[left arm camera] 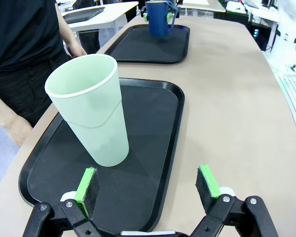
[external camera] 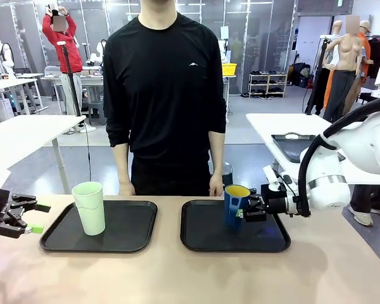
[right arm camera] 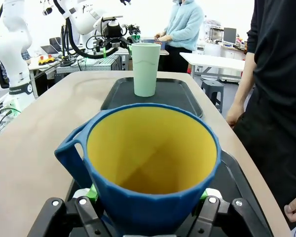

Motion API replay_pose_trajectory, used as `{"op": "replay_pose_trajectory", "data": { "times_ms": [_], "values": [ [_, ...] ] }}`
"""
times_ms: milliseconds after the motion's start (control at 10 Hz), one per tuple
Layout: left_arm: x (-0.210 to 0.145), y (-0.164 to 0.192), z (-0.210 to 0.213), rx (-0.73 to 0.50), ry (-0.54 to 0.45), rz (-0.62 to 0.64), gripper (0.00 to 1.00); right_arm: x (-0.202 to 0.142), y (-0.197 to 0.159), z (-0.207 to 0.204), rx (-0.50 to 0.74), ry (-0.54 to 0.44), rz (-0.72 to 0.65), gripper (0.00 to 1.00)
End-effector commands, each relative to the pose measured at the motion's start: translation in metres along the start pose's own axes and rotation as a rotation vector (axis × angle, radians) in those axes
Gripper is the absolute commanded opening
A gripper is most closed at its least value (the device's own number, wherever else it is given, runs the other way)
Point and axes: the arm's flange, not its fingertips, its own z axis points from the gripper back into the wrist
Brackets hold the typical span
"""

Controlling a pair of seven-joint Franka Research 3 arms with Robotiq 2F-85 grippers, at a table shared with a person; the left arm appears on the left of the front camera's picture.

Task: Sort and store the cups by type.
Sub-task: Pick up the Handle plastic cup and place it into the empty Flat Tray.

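now placing: right hand [external camera: 248, 213] clamped on blue mug [external camera: 235, 204] over right tray [external camera: 202, 237]; left hand [left arm camera: 148, 190] open, empty. next, release upright.

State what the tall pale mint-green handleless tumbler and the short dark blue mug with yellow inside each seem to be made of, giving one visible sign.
Tall pale mint-green tumbler: probably plastic, matte; thin rolled rim and faint moulded line round the wall.
Short dark blue mug with yellow inside: plastic or glazed ceramic, unclear; thick wall, smooth satin surface.
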Motion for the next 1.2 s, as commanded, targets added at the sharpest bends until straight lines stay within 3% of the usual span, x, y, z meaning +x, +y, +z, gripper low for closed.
{"op": "replay_pose_trajectory", "data": {
  "times_ms": [0, 900, 1000, 1100],
  "values": [
    [0.000, 0.003, 0.001, -0.009, -0.016, -0.011, 1.00, -0.003, -0.008, -0.008, -0.030, 0.009, 0.017, 0.75],
    [0.000, 0.003, 0.001, -0.009, -0.016, -0.011, 1.00, -0.024, -0.018, -0.010, -0.076, 0.075, -0.025, 0.75],
    [0.000, 0.003, 0.001, -0.009, -0.016, -0.011, 1.00, -0.024, -0.017, -0.009, -0.079, 0.080, -0.031, 0.93],
    [0.000, 0.003, 0.001, -0.009, -0.016, -0.011, 1.00, -0.023, -0.016, -0.008, -0.077, 0.081, -0.026, 0.95]
  ]
}}
